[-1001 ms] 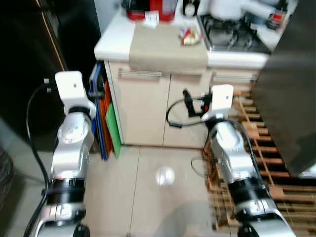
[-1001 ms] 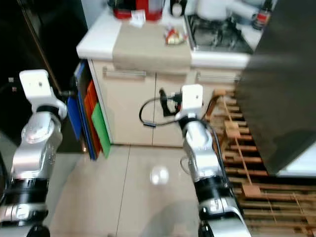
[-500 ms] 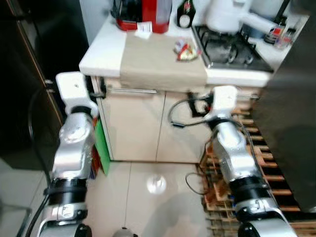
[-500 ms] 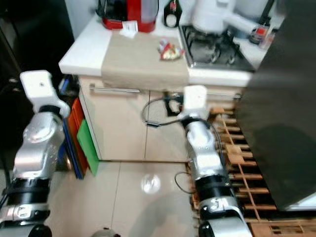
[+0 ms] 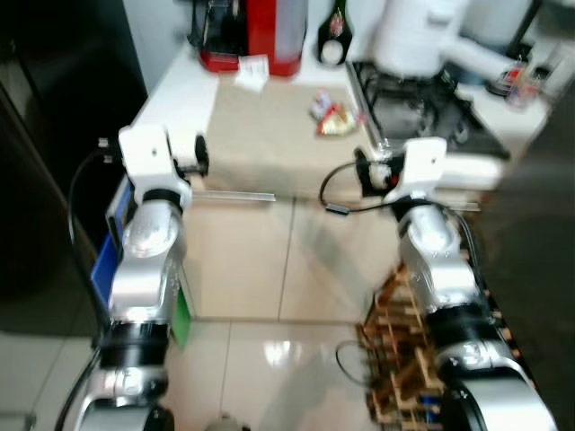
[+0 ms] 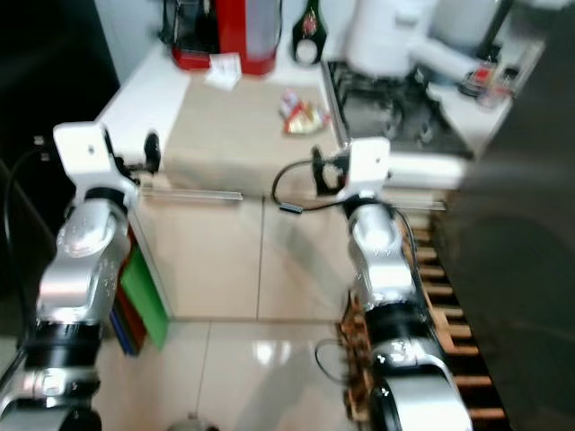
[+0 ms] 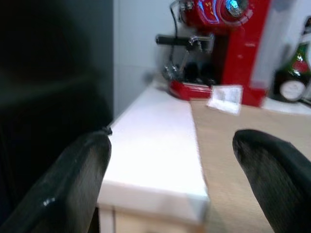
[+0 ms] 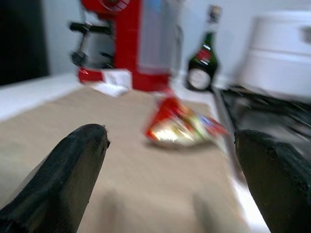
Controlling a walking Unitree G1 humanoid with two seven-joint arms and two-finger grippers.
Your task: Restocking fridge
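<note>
Ahead, a red snack packet (image 8: 182, 124) lies flat on the beige-matted counter (image 5: 269, 135); both pincers (image 8: 170, 179) (image 7: 180, 179) gape empty

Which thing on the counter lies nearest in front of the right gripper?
The crumpled red snack packet on the beige mat. The right gripper faces it; the dark bottle and red coffee machine stand further back.

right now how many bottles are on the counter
1 that is clear: a dark green bottle standing at the back of the counter, between the red coffee machine and the white pot. Small blurred items by the stove's far side may include more.
</note>
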